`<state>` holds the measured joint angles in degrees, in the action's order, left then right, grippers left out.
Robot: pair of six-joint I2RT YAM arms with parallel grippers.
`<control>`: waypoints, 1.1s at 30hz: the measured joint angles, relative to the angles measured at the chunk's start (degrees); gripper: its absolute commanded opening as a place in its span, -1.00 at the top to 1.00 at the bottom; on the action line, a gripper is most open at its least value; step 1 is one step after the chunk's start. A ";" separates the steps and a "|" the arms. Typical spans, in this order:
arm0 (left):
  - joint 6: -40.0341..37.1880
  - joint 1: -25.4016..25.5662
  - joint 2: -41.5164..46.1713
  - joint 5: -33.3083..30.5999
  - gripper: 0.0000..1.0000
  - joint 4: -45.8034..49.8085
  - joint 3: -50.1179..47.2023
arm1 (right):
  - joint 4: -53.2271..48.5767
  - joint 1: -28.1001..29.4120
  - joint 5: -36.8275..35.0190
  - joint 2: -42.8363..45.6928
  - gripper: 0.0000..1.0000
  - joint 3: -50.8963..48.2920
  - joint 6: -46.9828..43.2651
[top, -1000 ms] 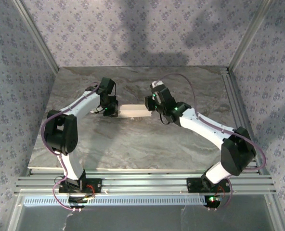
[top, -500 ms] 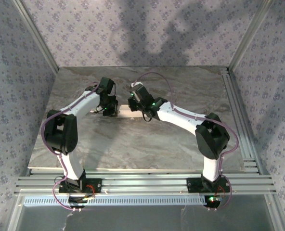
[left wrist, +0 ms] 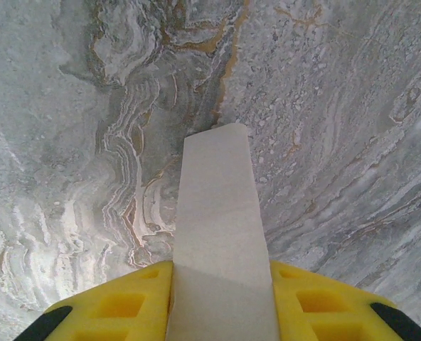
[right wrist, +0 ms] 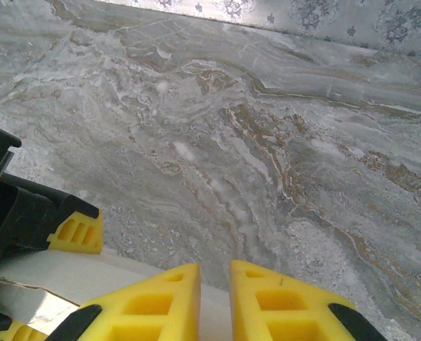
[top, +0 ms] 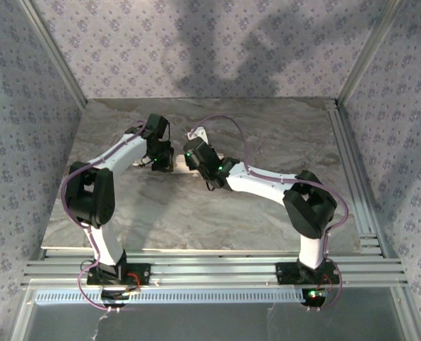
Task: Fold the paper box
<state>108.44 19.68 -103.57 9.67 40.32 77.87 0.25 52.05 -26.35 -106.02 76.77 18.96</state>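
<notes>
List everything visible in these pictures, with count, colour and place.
Thin white cardboard paper box: one, white, mid-table between the end effectors.
Marble-patterned table: one, grey with brown veins, beneath everything.
Floral-patterned walls: three, lilac-grey, around the table.
Aluminium frame rails: several, silver, along the near edge.
Left arm and right arm: two, white and black, bases at the near edge.
Left end effector: one, yellow fingers, shut on the paper box.
Right end effector: one, yellow fingers nearly together, next to the paper box.

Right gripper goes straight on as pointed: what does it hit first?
Probably bare marble tabletop just ahead of the right gripper; the paper box lies off that line. Depth is unclear.
</notes>
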 measured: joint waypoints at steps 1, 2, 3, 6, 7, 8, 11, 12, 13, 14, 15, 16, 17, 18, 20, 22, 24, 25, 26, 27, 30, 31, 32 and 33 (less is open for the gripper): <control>0.00 -0.09 0.00 0.00 0.75 -0.07 0.00 | 0.63 0.02 0.00 0.00 0.65 -0.28 0.00; -0.02 -0.22 0.00 0.00 0.68 -0.17 -0.02 | 1.20 0.00 0.02 0.00 0.66 -0.55 0.02; -0.09 -0.22 0.00 0.00 0.55 -0.28 -0.04 | 1.70 0.00 0.07 0.00 0.67 -0.79 0.02; -0.46 -0.44 0.31 0.00 0.43 -1.42 -0.74 | 3.08 -0.02 0.39 0.00 0.70 -1.57 0.07; -0.48 -0.46 0.63 0.02 0.37 -2.03 -1.31 | 3.41 -0.04 0.66 0.00 0.72 -1.81 0.09; -0.46 -0.46 0.87 -0.04 0.31 -2.51 -1.73 | 3.78 -0.07 0.87 0.00 0.73 -2.05 0.11; -0.44 -0.57 1.46 -0.20 0.25 -3.89 -2.99 | 4.09 -0.17 1.95 0.11 0.74 -2.82 0.26; -0.44 -0.63 1.46 -0.20 0.25 -4.20 -3.23 | 4.07 -0.31 2.54 -0.04 0.74 -3.15 0.31; -0.44 -0.68 1.46 -0.20 0.25 -4.44 -3.26 | 4.15 -0.39 2.80 -0.20 0.75 -3.32 0.33; -0.42 -0.68 1.46 -0.22 0.31 -4.52 -3.26 | 4.33 -0.57 3.08 -0.26 0.75 -3.34 0.48; -0.35 -0.72 1.46 -0.20 0.41 -4.55 -3.26 | 4.33 -0.83 3.58 -0.26 0.75 -3.30 0.52; -0.44 -0.76 1.46 -0.20 0.50 -4.55 -3.26 | 4.33 -0.98 3.85 -0.31 0.75 -3.21 0.55; -0.55 -0.79 1.46 -0.22 0.57 -4.55 -3.26 | 4.28 -1.25 4.28 -0.42 0.73 -2.97 0.55; -0.83 -0.79 1.46 -0.22 0.61 -4.55 -3.26 | 4.26 -1.51 4.76 -0.52 0.73 -2.80 0.55; -0.92 -0.79 1.46 -0.20 0.62 -4.55 -3.23 | 4.31 -1.79 5.42 -0.52 0.73 -2.80 0.55; -1.03 -0.83 1.40 -0.02 0.59 -4.55 -3.19 | 4.26 -1.86 5.81 -0.48 0.74 -2.78 0.52; -1.05 -0.90 1.27 0.04 0.52 -4.52 -3.13 | 3.65 -1.95 6.10 -0.48 0.74 -2.40 0.50; -1.05 -0.94 1.22 0.17 0.51 -4.48 -3.02 | 3.39 -2.01 6.23 -0.50 0.75 -2.23 0.50; -1.07 -0.96 1.11 0.20 0.50 -4.46 -2.86 | 3.13 -2.05 6.36 -0.57 0.75 -2.05 0.50; -1.05 -0.96 1.07 0.20 0.48 -4.46 -2.82 | 3.06 -2.10 6.36 -0.72 0.76 -1.97 0.50; -0.90 -1.11 0.92 0.46 0.32 -4.63 -2.80 | 3.32 -2.12 6.10 -1.03 0.80 -1.95 0.46; -0.85 -1.31 0.79 0.79 0.31 -4.63 -2.73 | 3.56 -2.12 5.79 -1.16 0.80 -1.95 0.46; -0.90 -1.42 0.59 1.31 0.26 -4.66 -2.67 | 3.98 -2.19 5.49 -1.42 0.81 -1.95 0.39; -0.96 -1.66 0.31 1.57 0.19 -4.70 -2.67 | 4.63 -2.29 5.07 -1.77 0.81 -1.92 0.02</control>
<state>107.48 18.02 -103.26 11.25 35.62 75.20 4.89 49.76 -21.28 -107.79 74.85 18.98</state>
